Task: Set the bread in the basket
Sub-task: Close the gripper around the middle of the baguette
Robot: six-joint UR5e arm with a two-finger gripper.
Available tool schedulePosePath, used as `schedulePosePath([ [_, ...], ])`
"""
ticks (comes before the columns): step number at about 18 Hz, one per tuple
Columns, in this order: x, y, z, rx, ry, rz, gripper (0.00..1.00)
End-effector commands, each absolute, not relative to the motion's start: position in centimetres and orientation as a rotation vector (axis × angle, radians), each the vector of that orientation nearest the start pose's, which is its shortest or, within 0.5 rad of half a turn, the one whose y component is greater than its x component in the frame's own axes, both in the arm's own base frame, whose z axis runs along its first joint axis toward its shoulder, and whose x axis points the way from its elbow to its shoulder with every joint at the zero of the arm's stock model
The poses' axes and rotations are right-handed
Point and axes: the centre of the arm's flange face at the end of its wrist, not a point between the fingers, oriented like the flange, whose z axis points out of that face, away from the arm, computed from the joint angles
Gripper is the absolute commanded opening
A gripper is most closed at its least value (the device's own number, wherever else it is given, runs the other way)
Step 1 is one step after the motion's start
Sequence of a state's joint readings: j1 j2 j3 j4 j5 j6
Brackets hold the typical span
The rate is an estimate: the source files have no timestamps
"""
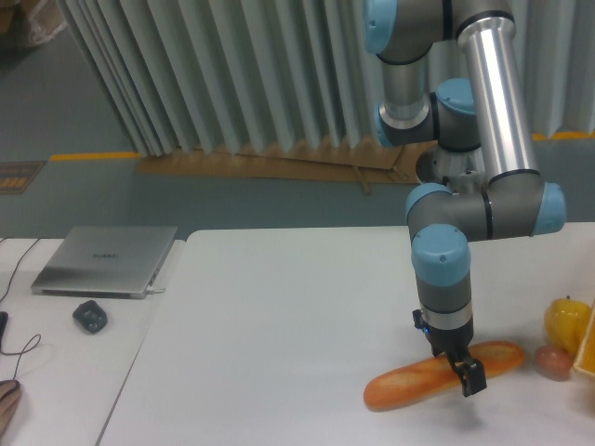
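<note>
bread [414, 385] flat on table [279, 325] — long axis lower-left to upper-right

The bread [409, 383] is golden orange-brown, paler along its crust; the gripper [465, 376] over it is black; the arm [497, 102] is bare silver with light blue caps at its joints; right of the bread, the round fruit [565, 321] is yellow and the small fruit [552, 361] pinkish-brown; the table [279, 316] is white; left of the bread, the laptop [107, 261] is silver-grey.
</note>
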State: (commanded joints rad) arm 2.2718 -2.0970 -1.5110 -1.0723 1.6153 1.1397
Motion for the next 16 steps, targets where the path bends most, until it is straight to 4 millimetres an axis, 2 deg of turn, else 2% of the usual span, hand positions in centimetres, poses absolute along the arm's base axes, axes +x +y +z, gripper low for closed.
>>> schedulePosePath([
  [3,-33.18,59.22,25.75,-3.082,0.698,0.087,0.81],
  [5,-33.19,59.24,25.64,-3.082,0.701,0.085,0.68],
  [10,-33.20,59.21,25.75,-3.082,0.703,0.089,0.58],
  [13,-33.27,59.14,25.83,-3.082,0.706,0.089,0.45],
  [16,-33.25,59.12,26.04,-3.078,0.712,0.092,0.44],
])
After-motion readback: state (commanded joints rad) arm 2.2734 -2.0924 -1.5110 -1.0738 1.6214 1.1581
